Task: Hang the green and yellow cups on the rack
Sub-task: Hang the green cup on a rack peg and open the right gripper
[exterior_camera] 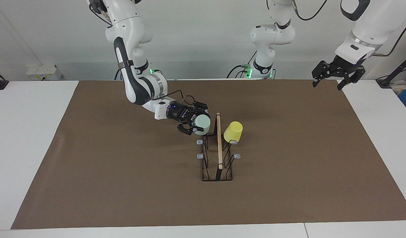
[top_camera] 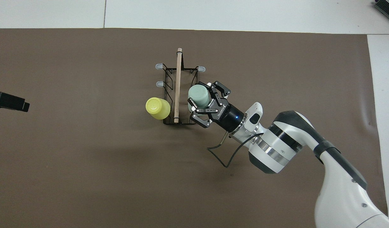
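Hidden or unclear: the prong nearest the robots on the right arm's side of the rack (exterior_camera: 217, 155) is covered by the green cup (exterior_camera: 202, 125); whether the cup is seated on it or only held against it cannot be told. The prong under the yellow cup (exterior_camera: 233, 131) is likewise concealed. The left gripper (exterior_camera: 333, 75) is cut off at the overhead view's edge, where only a black tip (top_camera: 9, 101) is shown.

Green cup: pale mint, tapered, handleless, tilted with its closed base up (the base is seen as a disc from overhead (top_camera: 199, 94)). It is clamped in the right gripper (exterior_camera: 195, 124), at the rack's end nearest the robots.

Yellow cup: bright yellow, same shape, hung base up and tilted outward on the rack's side toward the left arm's end of the table.

Rack: black wire, a light wooden rod (exterior_camera: 219, 140) along the top, four grey-tipped prongs left bare.

Surroundings: a brown mat (exterior_camera: 123, 185) is spread on a white table (exterior_camera: 24, 132). The left gripper is held with fingers spread, empty, over the mat's corner, well apart from the rack (its arm waits).
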`<state>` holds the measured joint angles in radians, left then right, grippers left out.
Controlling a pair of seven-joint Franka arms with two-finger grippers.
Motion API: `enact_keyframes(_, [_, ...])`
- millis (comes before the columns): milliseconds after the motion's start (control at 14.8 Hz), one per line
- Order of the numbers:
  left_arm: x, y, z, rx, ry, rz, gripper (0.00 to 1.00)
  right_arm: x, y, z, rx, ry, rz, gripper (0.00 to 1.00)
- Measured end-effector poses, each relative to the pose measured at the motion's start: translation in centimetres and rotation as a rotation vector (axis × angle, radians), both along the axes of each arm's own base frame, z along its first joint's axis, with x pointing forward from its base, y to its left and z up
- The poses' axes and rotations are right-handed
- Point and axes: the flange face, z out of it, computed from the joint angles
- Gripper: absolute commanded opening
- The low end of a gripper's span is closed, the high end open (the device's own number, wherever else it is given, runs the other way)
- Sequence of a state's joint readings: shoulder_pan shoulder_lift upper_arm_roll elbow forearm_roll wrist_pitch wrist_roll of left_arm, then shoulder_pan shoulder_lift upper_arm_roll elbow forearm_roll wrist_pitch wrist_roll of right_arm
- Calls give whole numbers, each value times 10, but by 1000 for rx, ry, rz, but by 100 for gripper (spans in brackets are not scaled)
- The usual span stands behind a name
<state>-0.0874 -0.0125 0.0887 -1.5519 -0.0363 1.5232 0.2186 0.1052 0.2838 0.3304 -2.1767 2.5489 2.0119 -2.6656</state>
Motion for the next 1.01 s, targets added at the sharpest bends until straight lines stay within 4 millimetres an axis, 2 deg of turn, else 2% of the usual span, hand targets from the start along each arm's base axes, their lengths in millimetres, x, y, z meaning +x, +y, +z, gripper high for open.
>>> enact_keyframes(203, [0, 0, 0, 0, 0, 0, 100, -14, 21, -10, -16, -8, 17, 0])
enact_keyframes(743, [0, 0, 0, 0, 0, 0, 100, -17, 11, -51, -15, 27, 7, 0])
enact_keyframes(810, [0, 0, 0, 0, 0, 0, 100, -17, 11, -53, -15, 29, 6, 13])
enact_keyframes(878, [0, 0, 0, 0, 0, 0, 100, -17, 11, -53, -14, 28, 6, 60])
enact_keyframes(945, [0, 0, 0, 0, 0, 0, 100, -17, 11, -53, -14, 28, 6, 79])
enact_keyframes(1013, [0, 0, 0, 0, 0, 0, 100, -17, 11, -53, -14, 28, 6, 80])
